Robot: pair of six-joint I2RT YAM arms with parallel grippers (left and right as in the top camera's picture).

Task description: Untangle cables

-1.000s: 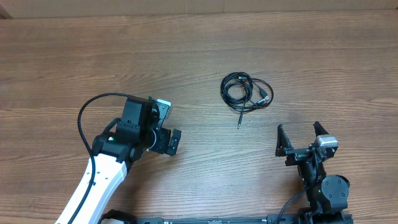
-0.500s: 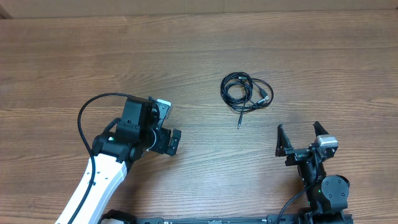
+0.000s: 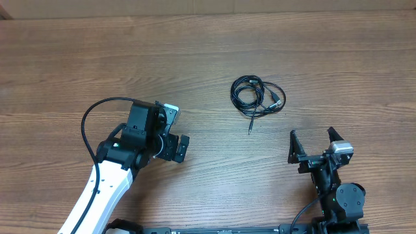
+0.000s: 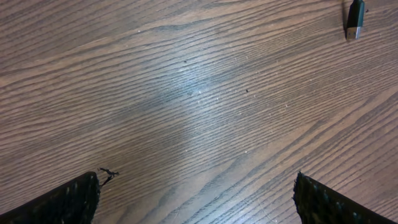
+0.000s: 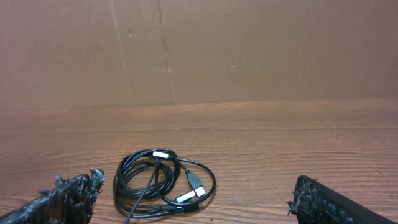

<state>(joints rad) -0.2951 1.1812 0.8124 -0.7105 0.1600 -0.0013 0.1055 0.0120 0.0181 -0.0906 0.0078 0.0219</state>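
The cables (image 3: pixel 257 96) lie bundled on the worktop (image 3: pixel 325 58), right of centre. The left tool (image 3: pixel 177 130) stands well to their left, the right tool (image 3: pixel 314 144) near, before them.

Overhead, the light falls soft and even across the table (image 3: pixel 208 52). There's no hard glare, just a short smudge of shadow tucked under the left arm (image 3: pixel 107 182). The cables (image 3: pixel 257 95) read crisp, though very thin. In the left wrist view, a pale sheen lies on the wood at centre frame and the grain is sharp throughout. The left claw (image 4: pixel 196 193) shows only dark fingertips (image 4: pixel 62 202) in the bottom corners, their detail swallowed. The right wrist view is dimmer and warmer, and the cardboard wall (image 5: pixel 199 50) looks flat and matte. The silver plugs (image 5: pixel 186 198) catch the light. The right claw (image 5: pixel 196 186) is near-black, with fingertips fuzzy at the edges.
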